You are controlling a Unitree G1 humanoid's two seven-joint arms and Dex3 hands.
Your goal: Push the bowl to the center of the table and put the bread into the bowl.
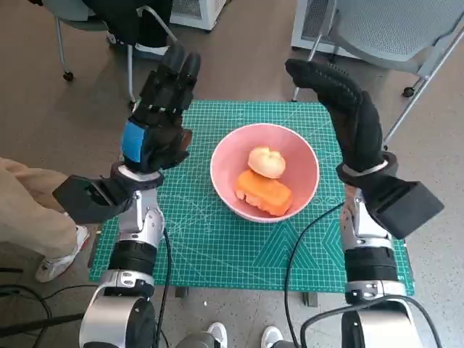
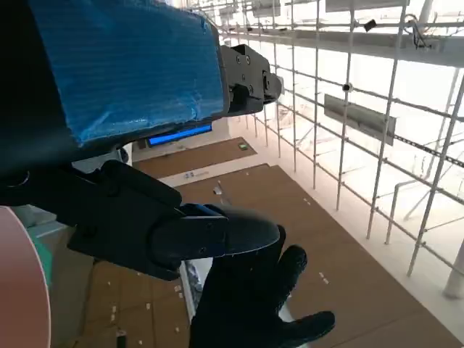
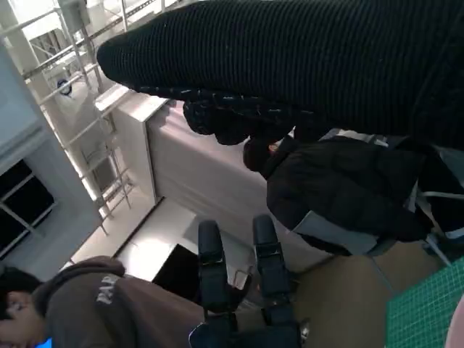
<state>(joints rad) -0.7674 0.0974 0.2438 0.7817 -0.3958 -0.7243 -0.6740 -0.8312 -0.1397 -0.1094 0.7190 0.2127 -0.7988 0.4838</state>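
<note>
The pink bowl (image 1: 264, 171) holds two bread pieces (image 1: 264, 181) mid-counter; the left hand (image 1: 161, 119) and right hand (image 1: 348, 109) flank it, fingers extended, holding nothing.

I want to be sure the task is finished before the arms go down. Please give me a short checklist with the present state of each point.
1. Bowl near the middle of the green mat: ok.
2. Bread in the bowl: ok, the pale round bread and the orange bread both lie inside.
3. Left hand holds nothing: ok, fingers extended, raised beside the bowl.
4. Right hand holds nothing: ok, raised on the bowl's other side.
5. Hands not touching the bowl: ok.
6. Person close at the table's left side: not ok, watch while lowering.
</note>
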